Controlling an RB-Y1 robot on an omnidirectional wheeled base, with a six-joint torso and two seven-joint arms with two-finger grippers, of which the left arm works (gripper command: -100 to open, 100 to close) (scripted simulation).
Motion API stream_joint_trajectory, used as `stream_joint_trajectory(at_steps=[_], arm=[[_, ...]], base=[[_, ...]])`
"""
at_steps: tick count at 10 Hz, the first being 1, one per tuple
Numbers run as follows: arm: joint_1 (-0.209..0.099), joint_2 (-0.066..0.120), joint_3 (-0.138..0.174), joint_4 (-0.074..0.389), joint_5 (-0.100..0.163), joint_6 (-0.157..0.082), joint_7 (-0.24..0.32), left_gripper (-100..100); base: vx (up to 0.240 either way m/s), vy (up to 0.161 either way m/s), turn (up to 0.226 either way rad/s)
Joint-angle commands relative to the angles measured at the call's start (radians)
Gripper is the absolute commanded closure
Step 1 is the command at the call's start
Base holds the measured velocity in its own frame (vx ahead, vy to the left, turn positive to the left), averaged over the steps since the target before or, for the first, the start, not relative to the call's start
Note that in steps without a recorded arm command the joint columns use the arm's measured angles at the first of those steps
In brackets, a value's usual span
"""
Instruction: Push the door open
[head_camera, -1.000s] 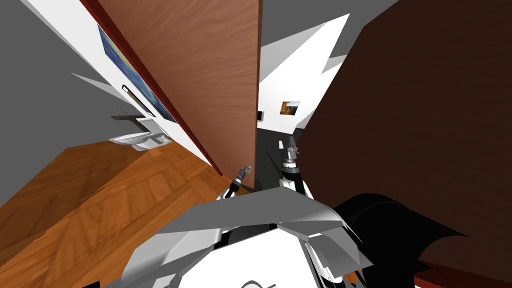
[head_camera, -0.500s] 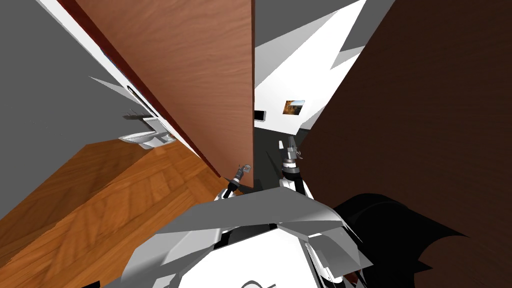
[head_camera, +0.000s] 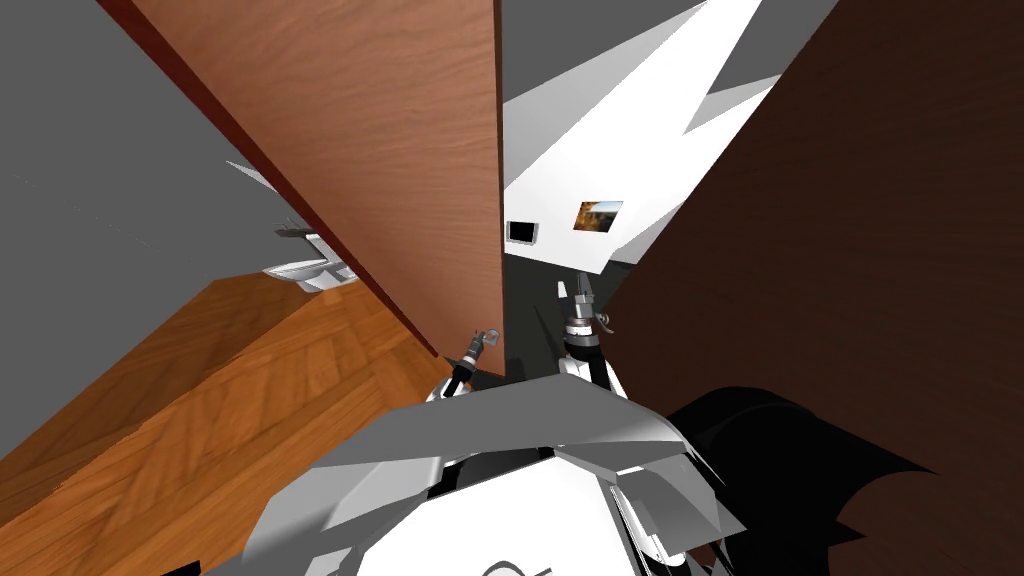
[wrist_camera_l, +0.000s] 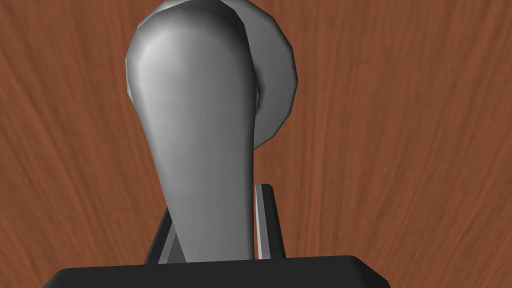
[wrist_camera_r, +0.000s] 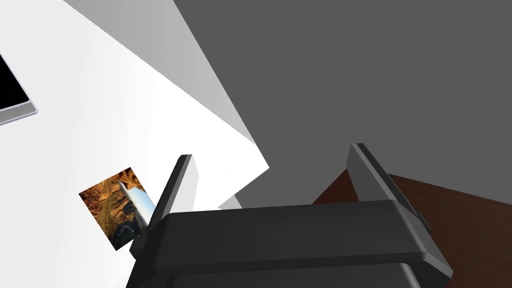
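Observation:
A brown wooden door (head_camera: 400, 150) stands ajar ahead of me, its free edge running down the middle of the head view. Low on that edge is a grey lever handle (head_camera: 489, 336). My left gripper (head_camera: 478, 347) is shut on it. In the left wrist view the handle (wrist_camera_l: 200, 150) rises between the two fingers (wrist_camera_l: 264, 220), which press its sides, with the door (wrist_camera_l: 400, 150) right behind. My right gripper (head_camera: 578, 290) is raised in the gap beside the door's edge, open (wrist_camera_r: 271, 152) and holding nothing.
A dark brown panel (head_camera: 850, 250) rises close on the right of the gap. Beyond the gap is a white wall with a small picture (head_camera: 598, 215) and a dark-screened panel (head_camera: 521, 232). Wood floor (head_camera: 200, 400) and a white fixture (head_camera: 305, 272) lie left of the door.
The door has swung a little further to the left with my left gripper on its handle. The gap at its edge is wider. The blue picture on the left wall is now hidden.

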Motion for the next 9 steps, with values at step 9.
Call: stream_joint_trajectory(at_steps=[9], arm=[[0.008,-0.004,0.089,-0.027,0.013,0.017,-0.006,100]], base=[[0.118,-0.159,0.103]])
